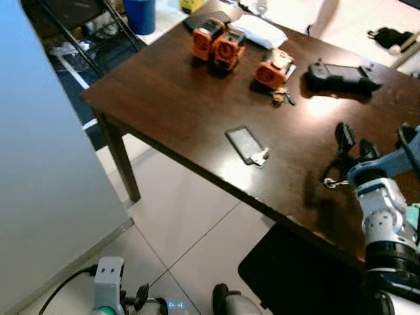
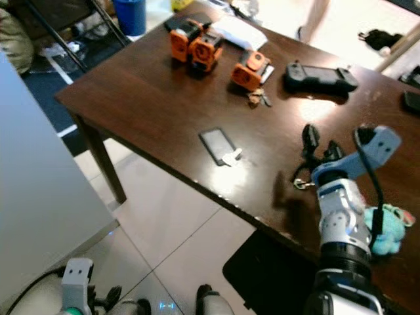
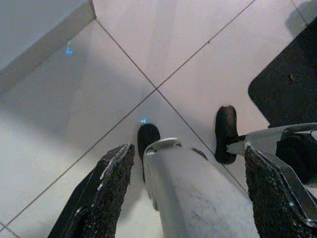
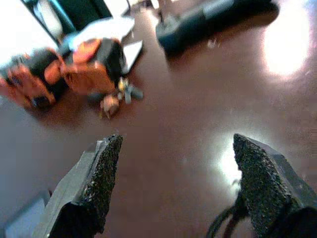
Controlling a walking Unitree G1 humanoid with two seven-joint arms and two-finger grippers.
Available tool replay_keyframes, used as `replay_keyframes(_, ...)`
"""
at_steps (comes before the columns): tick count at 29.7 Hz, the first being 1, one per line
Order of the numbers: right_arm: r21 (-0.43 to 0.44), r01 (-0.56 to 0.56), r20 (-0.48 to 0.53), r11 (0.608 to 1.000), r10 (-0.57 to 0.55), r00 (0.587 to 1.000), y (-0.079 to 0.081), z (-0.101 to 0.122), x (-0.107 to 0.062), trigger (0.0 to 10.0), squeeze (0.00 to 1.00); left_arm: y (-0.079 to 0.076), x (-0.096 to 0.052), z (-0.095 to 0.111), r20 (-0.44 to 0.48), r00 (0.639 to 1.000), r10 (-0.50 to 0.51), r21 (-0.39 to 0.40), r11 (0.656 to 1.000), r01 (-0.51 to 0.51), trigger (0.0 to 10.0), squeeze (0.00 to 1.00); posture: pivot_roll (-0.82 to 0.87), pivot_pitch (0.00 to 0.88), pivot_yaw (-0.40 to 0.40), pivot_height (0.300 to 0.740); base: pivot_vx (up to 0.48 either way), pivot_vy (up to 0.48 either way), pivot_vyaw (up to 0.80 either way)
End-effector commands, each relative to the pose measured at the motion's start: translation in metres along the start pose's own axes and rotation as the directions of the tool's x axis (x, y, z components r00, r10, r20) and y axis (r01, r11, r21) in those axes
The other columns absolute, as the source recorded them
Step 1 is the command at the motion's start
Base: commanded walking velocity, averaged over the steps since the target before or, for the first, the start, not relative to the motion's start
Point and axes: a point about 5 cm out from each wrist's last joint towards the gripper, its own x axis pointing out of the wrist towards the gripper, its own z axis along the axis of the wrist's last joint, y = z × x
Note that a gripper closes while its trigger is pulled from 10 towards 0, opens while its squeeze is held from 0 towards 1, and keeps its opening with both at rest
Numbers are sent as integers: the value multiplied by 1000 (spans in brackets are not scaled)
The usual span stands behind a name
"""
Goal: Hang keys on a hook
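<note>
The robot's right gripper (image 4: 173, 183) is hanging over the dark brown wooden worktop (image 1: 170, 98), and its jaws are standing wide apart with nothing between them. The small bunch of keys (image 1: 283, 97) is lying on the worktop just beside an orange and black block-shaped tool (image 1: 273, 68), well apart from that gripper. The left gripper (image 3: 183, 193) is hanging low over the pale tiled floor (image 3: 148, 54), its jaws spread too, and it is holding nothing.

I think the reach for the keys is looking tricky. They are small and flat and sitting right up against the orange tool, so the jaws could be bumping the tool or pushing the keys away. A thin black cord with a metal clip (image 1: 335, 178) is lying close by the right gripper, and it could be getting caught in the jaws. A flat black phone (image 1: 244, 144) is lying near the worktop edge, and a knock could be sending it off.

I am not seeing any hook. A blue bucket (image 1: 140, 13) is standing on the floor past the worktop, and I cannot tell what is in it.
</note>
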Motion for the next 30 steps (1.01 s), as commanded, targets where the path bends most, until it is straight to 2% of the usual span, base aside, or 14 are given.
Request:
replay_keyframes(1,-33,71,-60,997,-73,996,-18,-8,-7,10000,0,-3,-3,-11,-45,999,-19,-4,1000,19,10000,0,-84,152,-14,740,0,0,0)
replay_keyframes(6,-57,153,-99,987,-158,982,-35,-8,-13,10000,0,-6,-5,-20,-81,996,-34,14,999,35,10000,0,-91,150,-14,740,0,0,0)
replay_keyframes(11,-61,162,-112,985,-168,979,-37,-9,-14,10000,0,-7,-5,-21,-89,995,-40,22,999,42,10000,0,-95,145,-17,740,0,0,0)
replay_keyframes(19,-123,140,-191,983,-162,968,-34,-18,-14,10000,0,-7,-5,-20,-85,996,-39,28,999,42,10000,0,-93,133,-23,740,0,0,0)
replay_keyframes(25,-163,162,-255,973,-200,946,-39,-25,-19,10000,0,-7,-5,-20,-87,995,-41,32,998,44,10000,0,-93,129,-23,740,0,0,0)
replay_keyframes(26,-167,171,-274,971,-212,938,-40,-28,-20,0,0,-7,-5,-20,-89,995,-43,34,998,47,10000,0,-95,134,-22,740,0,0,0)
replay_keyframes(30,-164,174,-298,971,-217,930,-42,-32,-23,0,0,-8,-5,-21,-93,995,-48,37,998,51,10000,0,-96,138,-20,740,0,0,0)
